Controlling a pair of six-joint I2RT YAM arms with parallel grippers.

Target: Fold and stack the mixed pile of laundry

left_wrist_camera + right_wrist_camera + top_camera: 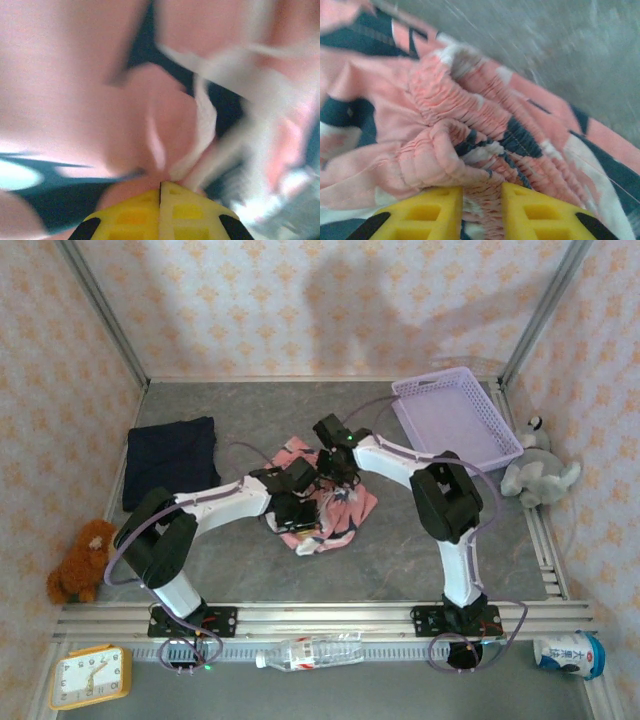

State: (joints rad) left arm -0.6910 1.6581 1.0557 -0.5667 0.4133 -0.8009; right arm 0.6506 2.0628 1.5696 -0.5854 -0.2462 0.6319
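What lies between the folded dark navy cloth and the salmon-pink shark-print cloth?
Top view: bare grey tabletop, crossed lower down by the left arm's white forearm.

Soft, matt printed fabric in the salmon-pink cloth [445, 115], puckered into fine elastic ribs along its band, with visible stitching. Plain matt textile in the navy cloth [172, 460]. Matt yellow plastic, moulded with hollow cells, for the right fingers [430, 212] and the left fingers [185, 215]. Grey, mottled, stone-like finish on the surface [400, 560], low sheen. Smooth lavender plastic in the basket [455, 420]. Fuzzy plush on the grey toy [538, 475] and brown bear [80, 560]. Pale brushed-looking metal along the rail [320, 615]. Clear, glossy plastic in the bottle [310, 652]. Possibly white cord against the cloth in the blurred left wrist view.
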